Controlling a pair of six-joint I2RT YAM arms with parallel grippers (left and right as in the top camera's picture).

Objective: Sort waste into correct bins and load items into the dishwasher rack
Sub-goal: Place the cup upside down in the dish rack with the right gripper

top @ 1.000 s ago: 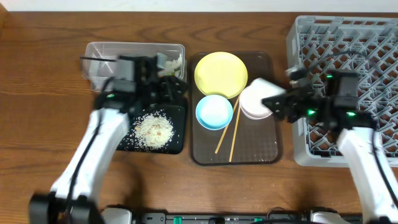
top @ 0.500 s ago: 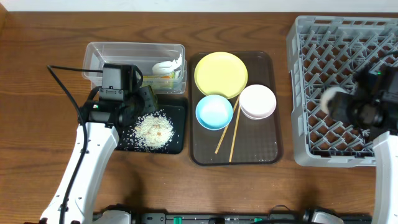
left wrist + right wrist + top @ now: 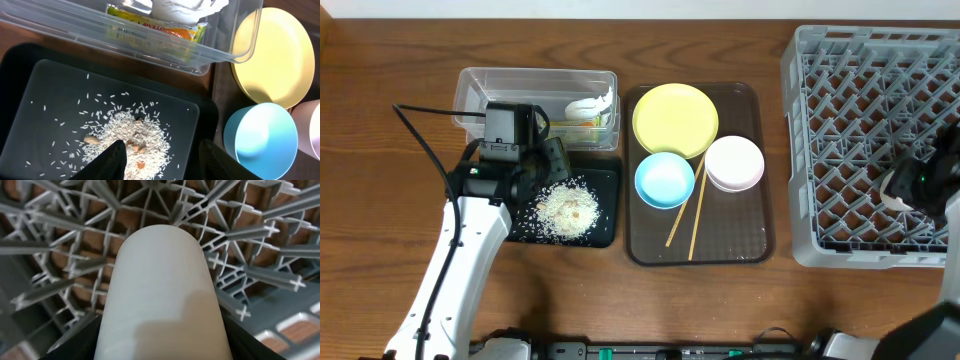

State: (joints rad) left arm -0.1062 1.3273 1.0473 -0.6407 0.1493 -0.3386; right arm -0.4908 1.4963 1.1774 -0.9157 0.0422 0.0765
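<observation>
My right gripper (image 3: 162, 349) holds the white cup (image 3: 160, 280) between its two fingers, just above the lattice floor of the grey rack (image 3: 860, 90). Whether the cup touches the grid I cannot tell. The wrist view fills with the cup; from overhead it is only a pale patch near the rack's right wall, half hidden by my arm. My left gripper (image 3: 162, 161) stands partly spread with nothing between its fingers, over the rice (image 3: 135, 137) heaped in the black tray (image 3: 30, 75). Its wrist camera also shows a few tan bits in the rice, and the green-and-orange wrapper (image 3: 150, 22) lying under the white crumpled scrap (image 3: 180, 7) in the clear tub (image 3: 480, 85). Overhead shows the brown tray (image 3: 740, 235) carrying the yellow plate (image 3: 675, 118), blue bowl (image 3: 665, 180), pink bowl (image 3: 735, 163) and chopsticks (image 3: 688, 215).
</observation>
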